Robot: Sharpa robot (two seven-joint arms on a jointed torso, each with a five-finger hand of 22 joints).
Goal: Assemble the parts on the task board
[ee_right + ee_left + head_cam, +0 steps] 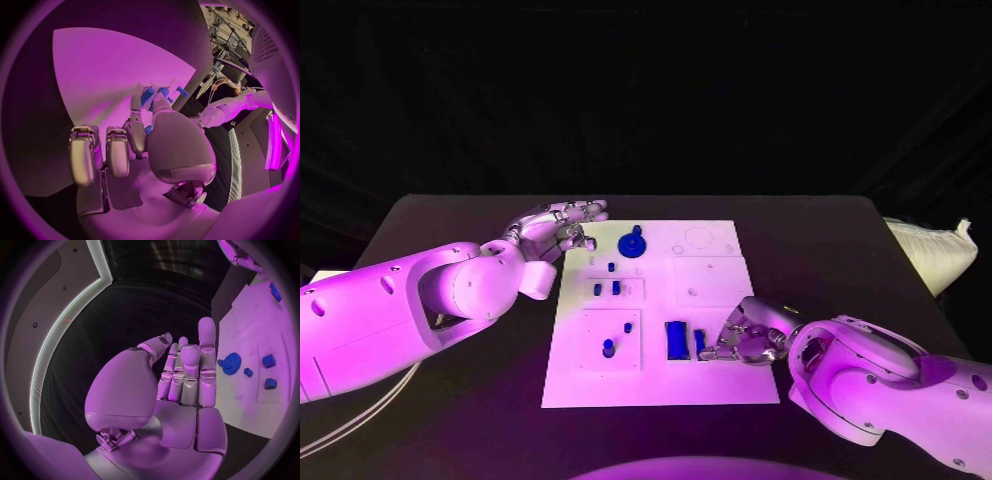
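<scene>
Right hand rests at the lower right of the flat white rectangular task board, fingers curled beside a tall blue block; whether it grips anything I cannot tell. Left hand hovers at the board's upper left edge, fingers loosely bent, holding nothing, near one round blue gear. Roughly five smaller blue pieces dot the board's left half.

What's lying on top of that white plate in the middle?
On the task board lie small blue parts: a round gear, a long block. The right hand covers part of its right edge.
</scene>
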